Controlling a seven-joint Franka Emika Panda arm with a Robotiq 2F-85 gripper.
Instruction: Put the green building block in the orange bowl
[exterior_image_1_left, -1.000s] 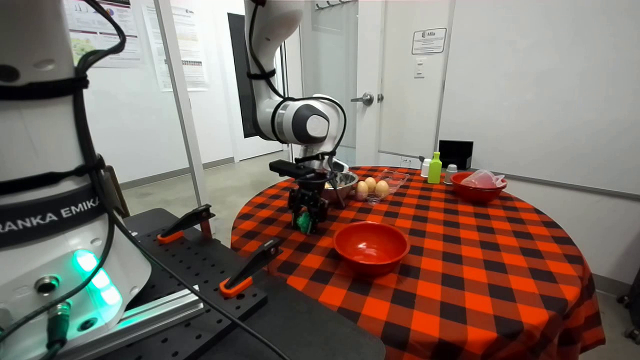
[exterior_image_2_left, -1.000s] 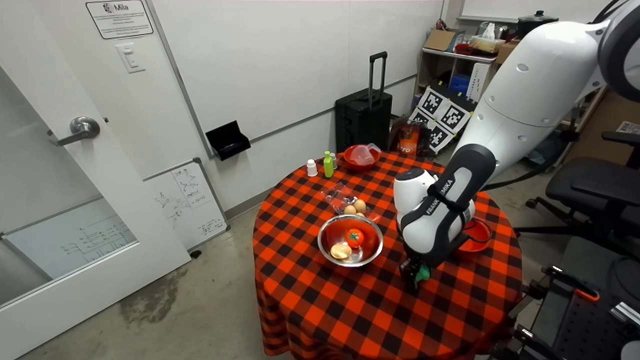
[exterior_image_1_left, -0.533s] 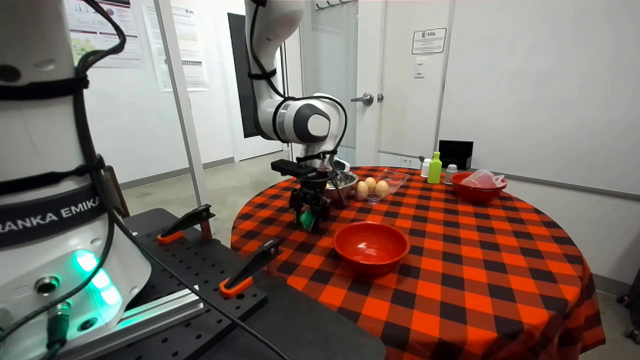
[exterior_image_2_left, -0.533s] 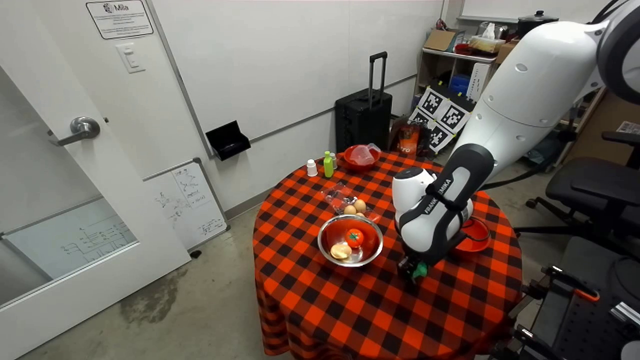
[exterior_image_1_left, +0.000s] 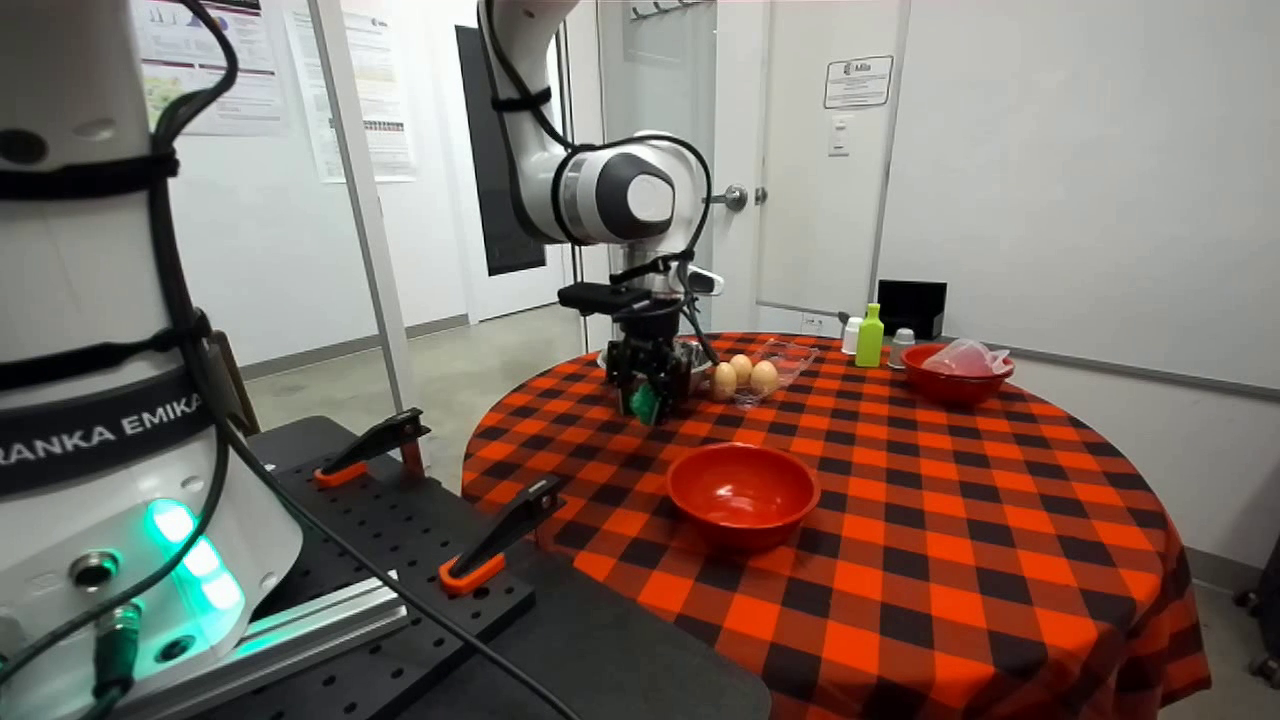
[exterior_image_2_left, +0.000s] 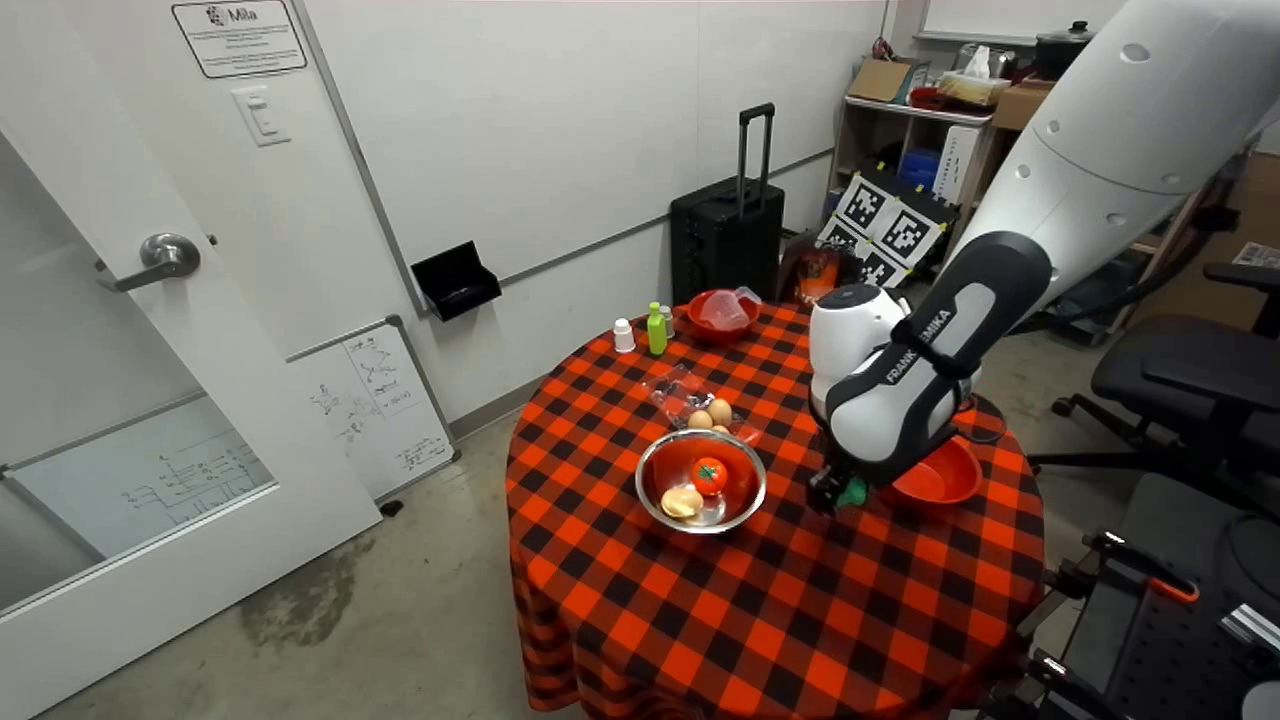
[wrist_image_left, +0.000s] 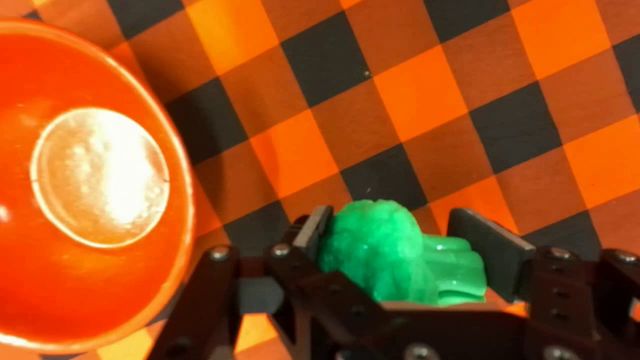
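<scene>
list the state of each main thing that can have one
green building block: held between the jaws
jaws: shut on the block
orange bowl: upright, block not yet inside
steel bowl: upright, holding a tomato
eggs: whole where visible
yellow-green bottle: upright
far red bowl: upright, translucent plastic piece inside
suitcase: handle extended

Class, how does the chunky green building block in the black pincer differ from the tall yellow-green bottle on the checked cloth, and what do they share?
Shape: the chunky green building block has a lumpy, rounded head; the tall yellow-green bottle narrows to a neck. Shade: the block is a cooler green than the bottle. State: the block is held in the black pincer; the bottle stands upright on the checked cloth. Both are green.
</scene>
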